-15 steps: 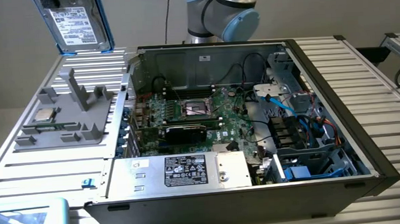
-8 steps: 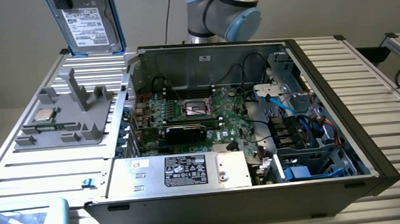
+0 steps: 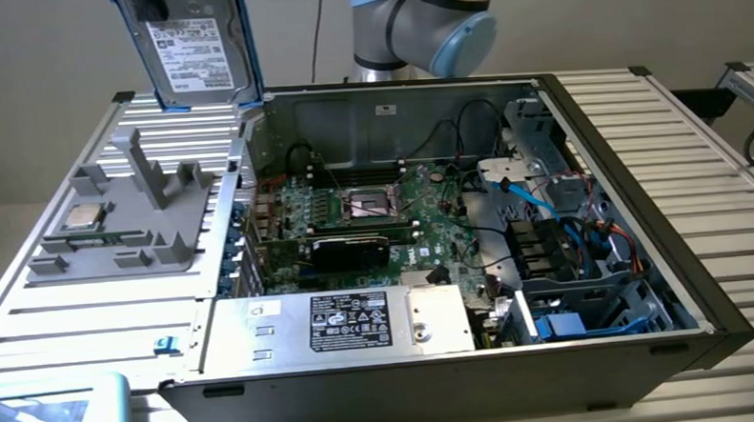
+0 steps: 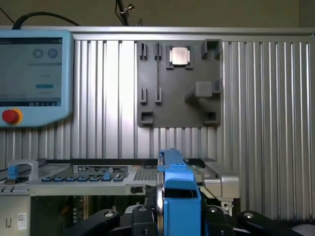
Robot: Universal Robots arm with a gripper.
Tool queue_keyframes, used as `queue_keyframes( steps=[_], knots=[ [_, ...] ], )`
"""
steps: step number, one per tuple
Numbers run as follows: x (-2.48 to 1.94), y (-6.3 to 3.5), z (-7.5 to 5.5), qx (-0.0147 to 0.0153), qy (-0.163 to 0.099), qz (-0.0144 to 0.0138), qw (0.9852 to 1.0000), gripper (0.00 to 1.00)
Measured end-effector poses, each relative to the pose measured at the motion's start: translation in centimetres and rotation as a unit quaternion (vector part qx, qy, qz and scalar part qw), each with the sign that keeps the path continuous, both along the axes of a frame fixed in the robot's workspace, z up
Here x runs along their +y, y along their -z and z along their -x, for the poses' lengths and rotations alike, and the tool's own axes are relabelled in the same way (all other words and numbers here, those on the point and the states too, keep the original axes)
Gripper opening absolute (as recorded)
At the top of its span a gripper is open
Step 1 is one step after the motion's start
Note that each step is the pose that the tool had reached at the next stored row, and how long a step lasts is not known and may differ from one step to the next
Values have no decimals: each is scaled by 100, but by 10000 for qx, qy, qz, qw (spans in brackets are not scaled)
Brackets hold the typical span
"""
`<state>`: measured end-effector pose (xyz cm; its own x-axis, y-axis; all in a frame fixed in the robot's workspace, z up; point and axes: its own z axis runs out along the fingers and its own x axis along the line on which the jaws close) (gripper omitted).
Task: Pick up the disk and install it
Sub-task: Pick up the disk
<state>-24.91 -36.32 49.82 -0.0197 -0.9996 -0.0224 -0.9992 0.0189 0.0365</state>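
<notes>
Disk (image 3: pixel 192 49): upper left, held above computer case (image 3: pixel 373 116) | tool (image 4: pixel 179 222): clamped across its blue frame | handling: likely rigid, dense, shock-sensitive

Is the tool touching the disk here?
Touching. In the wrist view the tool clamps the disk, its dark jaws tight against both sides of the blue frame.

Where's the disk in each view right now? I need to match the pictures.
Exterior view: the disk hangs upright above the case's corner, toward the exterior view's left.
Wrist view: edge-on, blue frame clamped in the gripper.
Shared landmark: the grey fixture holding the processor chip.
</notes>
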Motion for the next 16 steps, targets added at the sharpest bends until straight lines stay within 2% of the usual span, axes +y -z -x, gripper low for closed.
queue_keyframes(
  steps=[7,11,16],
  knots=[
    [-88,0,-318,34,0,3,10000,37],
    [-142,-1,-479,49,0,29,10000,37],
    [-274,-2,-618,64,0,33,10000,37]
  ],
)
